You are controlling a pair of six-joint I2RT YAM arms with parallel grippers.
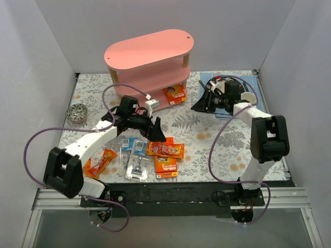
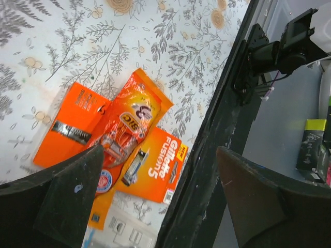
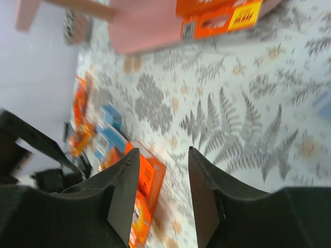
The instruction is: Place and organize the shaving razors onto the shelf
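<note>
**One razor pack shelved, the rest near the front edge, both grippers empty**

We see the pink shelf (image 1: 150, 49) standing at the far edge of the tabletop, a little left of centre. One flat orange pack (image 1: 175, 94) lies on its bottom board, at the right end.

The remaining razors sit in a cluster by the near edge, left of centre. A long orange bag (image 1: 101, 163) lies furthest left. Beside it are the clear blister packs (image 1: 137, 157). To their right, the wrist view shows a BIC bag (image 2: 129, 124) lying across an orange Gillette card (image 2: 155, 170).

The left gripper (image 1: 155, 129) hangs over the far side of that cluster. Its jaws stand wide apart with nothing between them, and the orange packs show below the gap.

The right gripper (image 1: 204, 101) is toward the far right corner, just right of the shelf. Its fingers (image 3: 124, 191) are parted by a moderate gap and grasp nothing.

A round metal tin (image 1: 77, 112) rests near the left edge, well apart from the packs.
</note>
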